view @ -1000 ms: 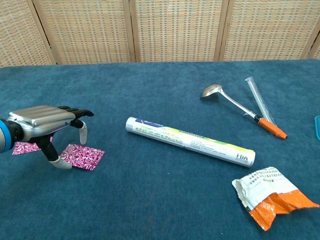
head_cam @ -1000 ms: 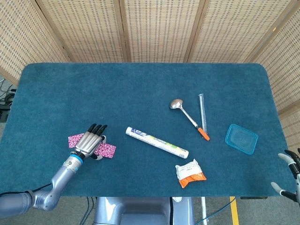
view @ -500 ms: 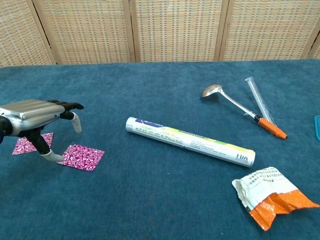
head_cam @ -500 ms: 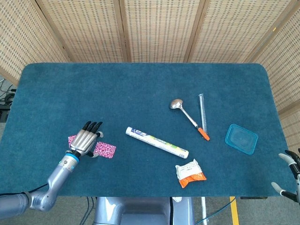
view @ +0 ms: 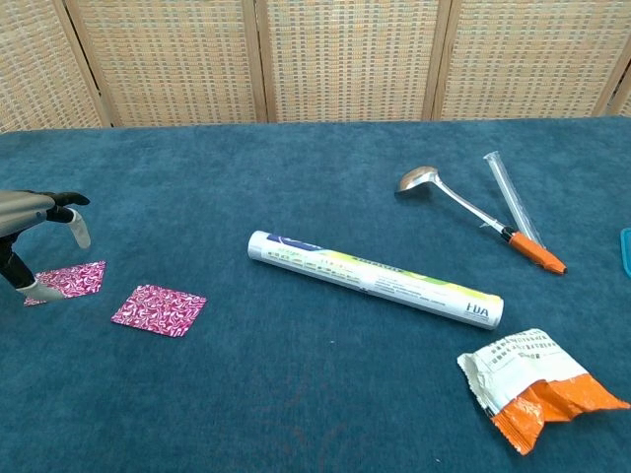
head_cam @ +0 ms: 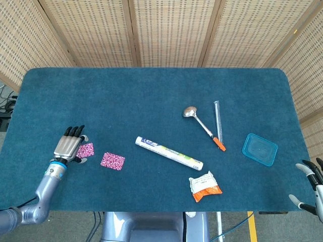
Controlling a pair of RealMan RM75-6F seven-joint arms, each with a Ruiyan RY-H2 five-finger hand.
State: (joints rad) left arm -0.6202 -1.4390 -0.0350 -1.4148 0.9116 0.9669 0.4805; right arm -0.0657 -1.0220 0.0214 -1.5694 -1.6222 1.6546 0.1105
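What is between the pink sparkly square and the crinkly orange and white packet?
The long white tube lies between the pink square and the orange and white packet. The head view shows it best; the rest of that stretch is bare blue cloth.

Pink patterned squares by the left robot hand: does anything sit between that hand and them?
Nothing visible does. The left robot hand hovers over the nearer pink square, its thumb tip down at that square's edge. The second pink square lies just beyond, with bare cloth between.

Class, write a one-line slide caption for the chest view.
Left hand over one pink sachet, a second beside it, tube at centre.
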